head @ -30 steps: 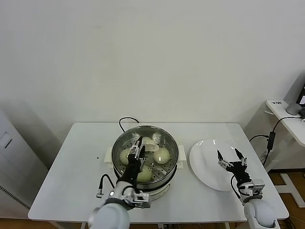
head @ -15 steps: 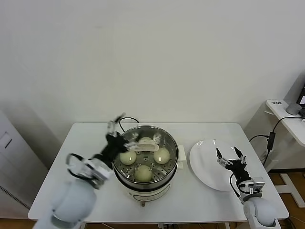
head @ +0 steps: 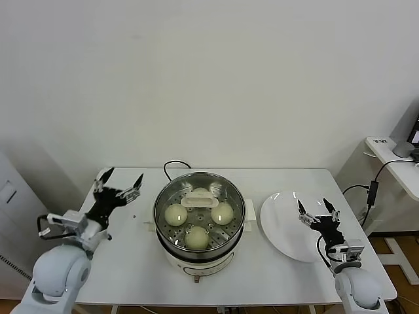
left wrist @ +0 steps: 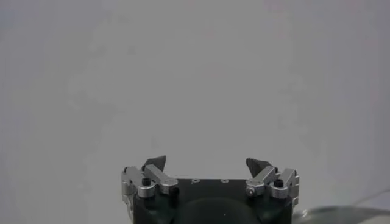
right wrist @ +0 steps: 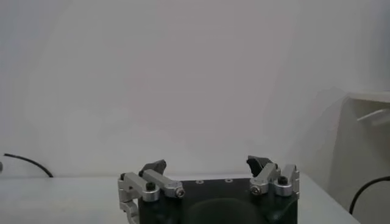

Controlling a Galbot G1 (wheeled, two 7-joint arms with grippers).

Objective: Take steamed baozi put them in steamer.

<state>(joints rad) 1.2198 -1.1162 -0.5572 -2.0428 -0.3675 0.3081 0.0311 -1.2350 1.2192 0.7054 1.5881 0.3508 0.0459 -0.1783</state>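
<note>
L pincer: left pincer (head: 118, 184), lower left of frame, over the bare left part of the flat white desk (head: 118, 261); jaws wide apart, nothing in them, tips pointing up and away.
R pincer: right pincer (head: 317, 212), lower right, over the right side of the flat round white plate (head: 281, 222); jaws spread too, empty.
Baozi: three smooth pale cream-yellow steamed baozi (head: 198, 237) lie plain on the perforated tray, centre of frame; a fourth shows only as a pale bump behind the cream bar at the far side, partly hidden.
Steamer: round shiny stainless-steel steamer (head: 160, 199) on a white base, mid-desk, black cord (head: 171, 165) running off behind it.
Plate status: bare, no bun left on it.
Progress: looks done or nearly so, judging by bare plate + full pot.
Risk 1: L arm swinging back in low could clip the steel rim or side handle and shove the pot, since it sits just beside.
Risk 2: cord behind pot could snag on an arm passing the far side.
Risk 3: R pincer tips dropping could knock the plate, which lies near the desk's right edge.
Risk 4: another reach into the pot could dent a soft bun; they sit close together.
</note>
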